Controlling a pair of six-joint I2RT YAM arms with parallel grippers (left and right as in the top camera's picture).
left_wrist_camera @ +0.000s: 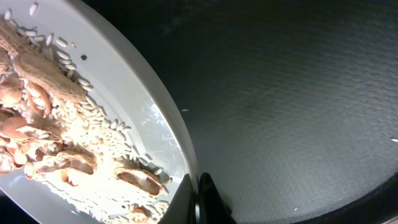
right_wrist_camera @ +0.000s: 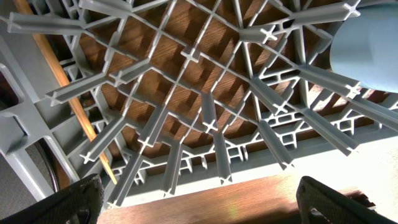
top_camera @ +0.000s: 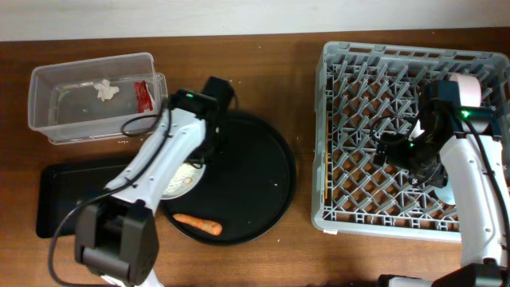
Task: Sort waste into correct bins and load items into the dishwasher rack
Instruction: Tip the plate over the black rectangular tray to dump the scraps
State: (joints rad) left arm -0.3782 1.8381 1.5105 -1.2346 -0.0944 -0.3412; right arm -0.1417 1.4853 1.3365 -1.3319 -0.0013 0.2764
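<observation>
Rack first: the dishwasher rack (top_camera: 320, 143) fills the right side of the table, grey lattice with pegs up. My right gripper (right_wrist_camera: 199, 208) hangs inside it above the floor grid, jaws spread wide with nothing between them.

Round black tray (top_camera: 259, 171) sits at table centre, just left of the rack.

Flat black tray (top_camera: 64, 199) lies at the near left, bare as far as I can see.

Clear tub (top_camera: 44, 119) is at the far left, just beyond the flat tray.

Plate (left_wrist_camera: 134, 93) is held up over the left part of the round tray, half under my left arm. Left gripper (left_wrist_camera: 198, 202) is closed tight, with its tips at the plate's rim. The rim is pinched between them.

Bowl (top_camera: 472, 86), pale pink, is in the rack's far right corner, partly behind the right arm.

Blue cup (right_wrist_camera: 367, 50) stands among the pegs near the right gripper.

Carrot (top_camera: 198, 225) lies on the near edge of the round tray, apart from the plate.

Chopsticks (right_wrist_camera: 65, 90): a thin wooden length lies along the rack's left wall; one stick or a pair, I cannot tell.

Red wrapper (top_camera: 143, 94) is in the tub's right end.

Tissue (top_camera: 106, 90) is in the tub, near the wrapper and not touching it.

Food scraps (left_wrist_camera: 56, 140), rice grains and beige pieces, are heaped on the plate.
</observation>
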